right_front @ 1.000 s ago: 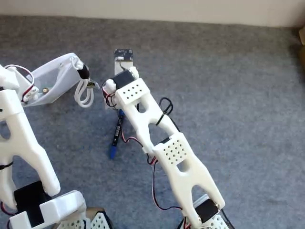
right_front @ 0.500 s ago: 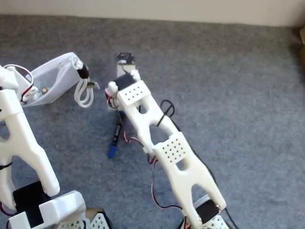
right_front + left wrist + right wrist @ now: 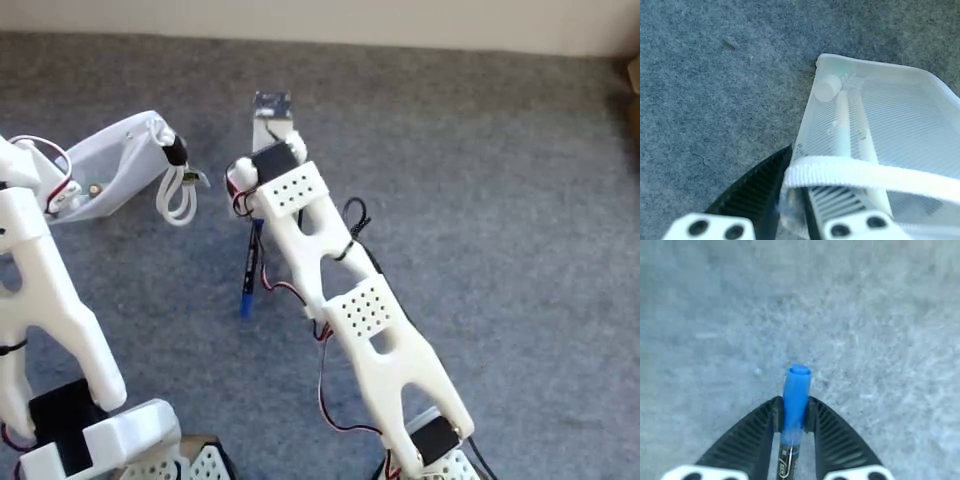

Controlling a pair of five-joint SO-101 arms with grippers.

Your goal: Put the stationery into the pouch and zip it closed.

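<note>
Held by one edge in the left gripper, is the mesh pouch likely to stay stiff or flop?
Probably semi-stiff: in the high view the pouch juts from the left gripper without folding. Likely light: thin see-through mesh with white sticks inside. Its strap loop droops, so it might snag.

Grey carpet (image 3: 520,180) across the whole surface — a pale wall strip (image 3: 400,20) along the far edge.

Bright, diffuse, even light over the grey carpet (image 3: 500,200), soft faint shadows beside the white arms (image 3: 365,312), a darker one along the mesh pouch (image 3: 900,120) edge, mild glare on its plastic.
</note>
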